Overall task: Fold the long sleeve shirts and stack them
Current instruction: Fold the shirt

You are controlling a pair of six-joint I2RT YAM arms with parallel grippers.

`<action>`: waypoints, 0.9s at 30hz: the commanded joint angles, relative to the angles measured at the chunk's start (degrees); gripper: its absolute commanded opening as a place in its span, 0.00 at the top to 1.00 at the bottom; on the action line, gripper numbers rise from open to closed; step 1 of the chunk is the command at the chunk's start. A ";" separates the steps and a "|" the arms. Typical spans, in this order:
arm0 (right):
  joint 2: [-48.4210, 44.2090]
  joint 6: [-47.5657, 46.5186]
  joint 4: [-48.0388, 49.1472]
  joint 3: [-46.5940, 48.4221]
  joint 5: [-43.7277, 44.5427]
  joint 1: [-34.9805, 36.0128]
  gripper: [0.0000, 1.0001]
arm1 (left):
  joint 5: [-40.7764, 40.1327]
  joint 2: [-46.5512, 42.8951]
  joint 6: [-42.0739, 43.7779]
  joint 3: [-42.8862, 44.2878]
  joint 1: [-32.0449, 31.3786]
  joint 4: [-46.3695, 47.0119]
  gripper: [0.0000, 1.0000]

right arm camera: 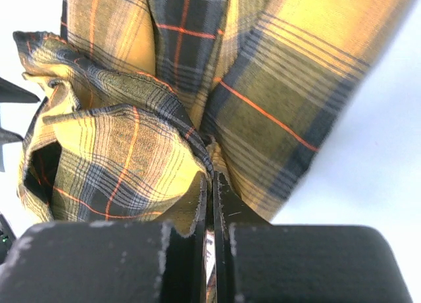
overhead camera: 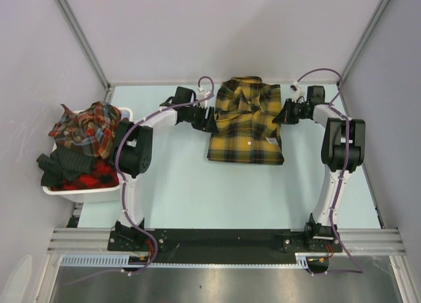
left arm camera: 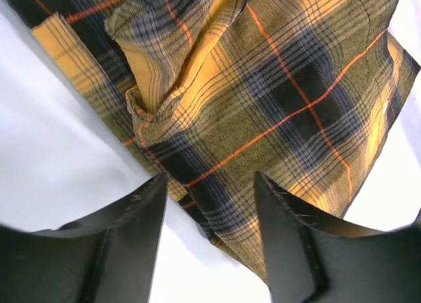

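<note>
Mustard-yellow plaid shirt [overhead camera: 247, 122] with black checks and thin red lines lies folded into a rough rectangle on the pale worktop [overhead camera: 197, 185], near the middle of the far edge, collar end toward that edge; its near hem runs fairly straight, while the upper part is rumpled.

Left gripper [overhead camera: 205, 117] sits at the shirt's left side; in the left wrist view its two black fingers [left arm camera: 131, 231] stand wide apart, one over bare worktop and the other over the plaid, with the cloth's edge running between them and nothing held; a loose fold of fabric bunches just beyond the tips.

Right gripper [overhead camera: 284, 112] sits at the shirt's right side; in the right wrist view its fingers [right arm camera: 191, 250] are pressed together with only a thin slit showing; a puffed fold of the shirt meets the tips, though whether any cloth is caught between them cannot be told.

Near the left edge of the worktop stands a white bin [overhead camera: 79, 194], well apart from the yellow shirt; heaped in it are red-toned plaid shirts [overhead camera: 85, 129], with a dark garment [overhead camera: 66, 165] draped over its near side.
</note>
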 commanded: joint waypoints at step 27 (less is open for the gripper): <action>-17.83 4.89 -4.72 -5.79 -8.68 3.53 0.14 | 20.35 -14.48 -11.89 -12.34 -2.94 8.21 0.06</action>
